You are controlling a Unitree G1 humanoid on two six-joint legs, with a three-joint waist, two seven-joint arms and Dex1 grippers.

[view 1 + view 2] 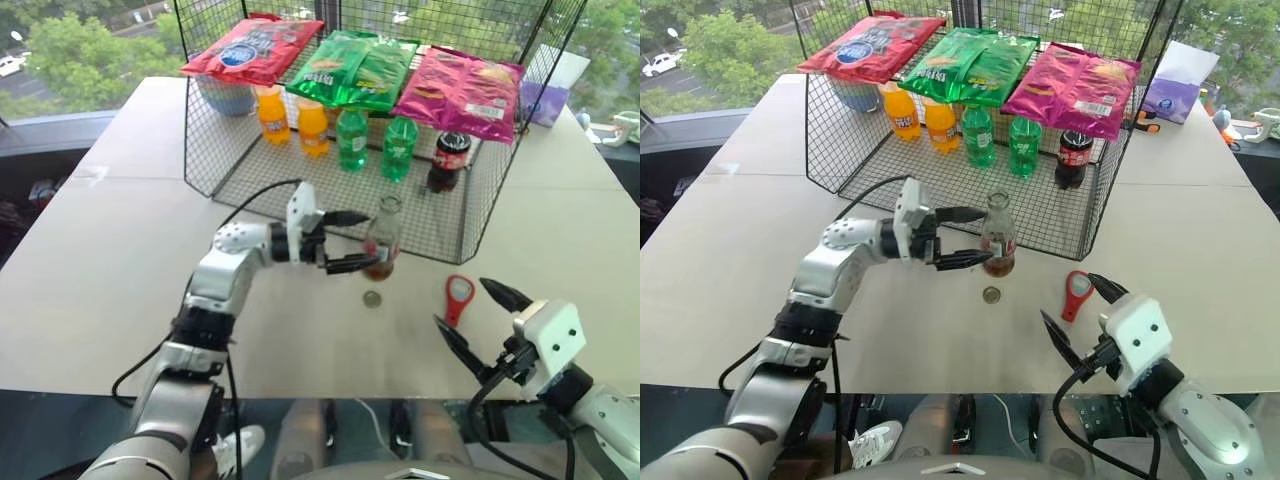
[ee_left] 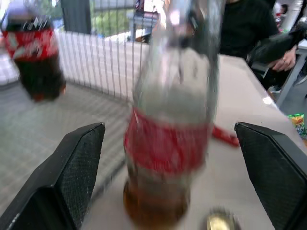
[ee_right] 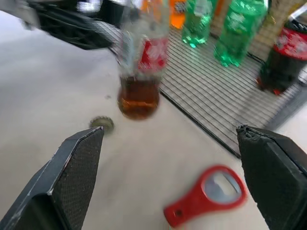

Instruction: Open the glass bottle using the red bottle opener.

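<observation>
The glass bottle [image 1: 383, 237] stands upright on the white table just in front of the wire basket, with brown liquid at its bottom and a red label. My left gripper [image 1: 372, 237] is open, one finger on each side of the bottle [image 2: 168, 143], with gaps between pads and glass. A round metal cap [image 1: 372, 298] lies on the table just in front of the bottle. The red bottle opener [image 1: 458, 298] lies flat to the right of the cap. My right gripper [image 1: 459, 301] hovers open near the opener [image 3: 206, 194], holding nothing.
A wire basket [image 1: 250, 170] behind the bottle holds orange bottles [image 1: 273, 113], green bottles [image 1: 352, 138] and a dark cola bottle [image 1: 448, 160], with snack bags [image 1: 358, 68] lying on top. A purple box [image 1: 545, 100] sits at the back right. A person in black [image 2: 249, 24] is beyond the table.
</observation>
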